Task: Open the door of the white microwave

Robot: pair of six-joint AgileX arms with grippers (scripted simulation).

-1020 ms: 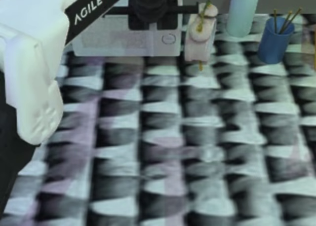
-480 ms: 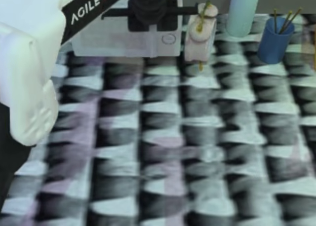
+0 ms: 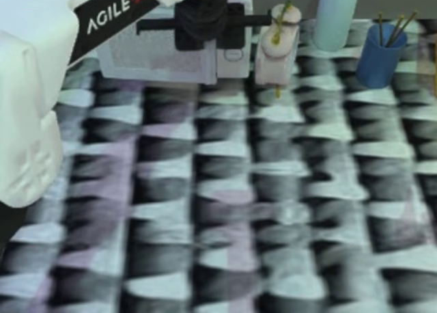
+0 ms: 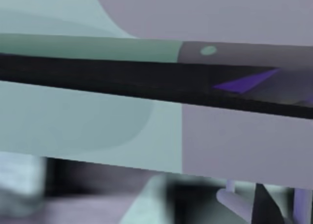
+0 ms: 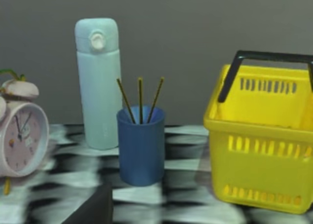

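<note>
Left tool (image 3: 205, 16) sits over the door (image 3: 160, 60) of the white microwave (image 3: 232, 53).

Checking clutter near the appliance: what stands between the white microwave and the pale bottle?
In the top view, an alarm clock stands between the white microwave and the bottle.

Left arm (image 3: 41, 87) fills the upper left of the top view, a white link running down the left edge, a black band lettered AGILE slanting up toward top centre. Left gripper (image 3: 205, 16) sits at top centre, a dark block with a thin black bar across it (fingers hidden under the wrist housing). Right arm out of the top view.
</note>
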